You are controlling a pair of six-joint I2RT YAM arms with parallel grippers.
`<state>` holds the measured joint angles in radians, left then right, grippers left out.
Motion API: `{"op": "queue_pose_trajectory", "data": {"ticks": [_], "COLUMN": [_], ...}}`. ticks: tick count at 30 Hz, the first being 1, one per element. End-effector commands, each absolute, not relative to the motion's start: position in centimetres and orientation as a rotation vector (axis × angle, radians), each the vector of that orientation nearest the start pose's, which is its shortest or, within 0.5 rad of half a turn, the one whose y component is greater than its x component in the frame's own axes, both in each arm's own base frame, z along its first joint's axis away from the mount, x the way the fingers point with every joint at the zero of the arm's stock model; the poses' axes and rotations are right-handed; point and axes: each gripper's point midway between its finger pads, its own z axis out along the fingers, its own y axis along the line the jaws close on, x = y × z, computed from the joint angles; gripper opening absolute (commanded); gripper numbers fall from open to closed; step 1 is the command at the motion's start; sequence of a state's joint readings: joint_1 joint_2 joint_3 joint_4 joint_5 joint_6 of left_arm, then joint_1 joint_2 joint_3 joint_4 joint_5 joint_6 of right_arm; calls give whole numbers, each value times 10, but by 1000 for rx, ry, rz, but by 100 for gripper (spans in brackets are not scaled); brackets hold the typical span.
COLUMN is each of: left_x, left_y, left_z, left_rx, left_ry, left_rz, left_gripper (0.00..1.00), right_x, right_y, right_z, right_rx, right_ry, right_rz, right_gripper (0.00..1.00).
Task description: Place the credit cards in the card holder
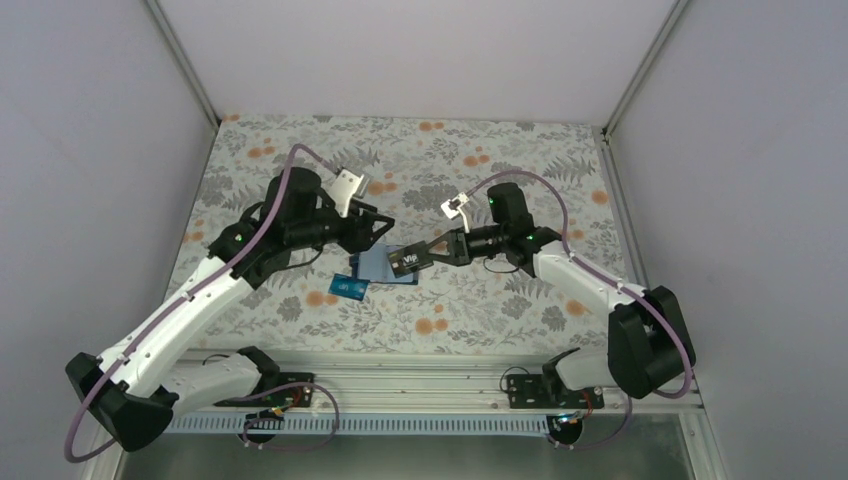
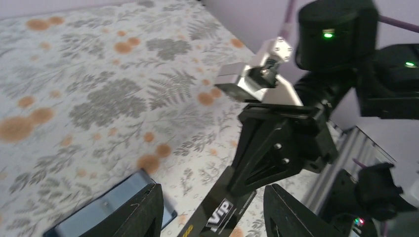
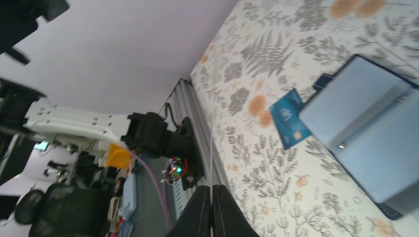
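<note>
The card holder (image 1: 372, 262) lies open on the flowered cloth, its blue-grey inside (image 3: 365, 118) facing up. A teal-blue credit card (image 1: 350, 289) rests flat just in front of it, also seen in the right wrist view (image 3: 291, 118). My right gripper (image 1: 432, 254) is shut on a black credit card (image 1: 403, 263) marked VIP, which hangs over the holder's right part. From the right wrist that card (image 3: 211, 158) shows edge-on between the closed fingers. My left gripper (image 2: 212, 190) is open, its fingers (image 2: 143, 212) still short of the black card (image 2: 222, 212) with nothing between them.
Grey walls close in the cloth at the back and both sides. A metal rail (image 1: 420, 375) with the arm bases runs along the near edge. The right arm's wrist and camera bracket (image 2: 257, 79) sit close in front of the left gripper.
</note>
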<state>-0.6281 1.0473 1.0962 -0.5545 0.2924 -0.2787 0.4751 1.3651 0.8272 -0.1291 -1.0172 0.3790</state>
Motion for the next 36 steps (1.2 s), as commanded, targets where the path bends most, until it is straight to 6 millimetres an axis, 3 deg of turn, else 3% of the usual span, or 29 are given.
{"op": "queue_pose_trajectory", "data": {"ticks": [1,5,11,21,27,36], "left_x": [223,210,195,189,181,177], "left_y": [-262,-272,-279,-288,-293,-300], "left_z": [306,308,296,280,279,274], "left_rx": [863,994,1136,1193,1235,1257], "left_ry": [2002,1967,1990,2014,1999,2007], "left_rz": [-954,-1024,-1103,-1190,-1264,-1294], "left_gripper": [52,52,51,44,32,6], "right_x": [213,205,196,182,178,173], "right_y": [289,288,289,289,289,289], "right_z": [230,241,250,266,272,279], "right_rx": [-911,-975,-1021,-1077,-1095,-1111], "right_ry": [2008,1926,1873,1800,1774,1750], "right_rz": [1731,1744,1755,1749,1745,1739], "right_gripper": [4,4,4,4,4,4]}}
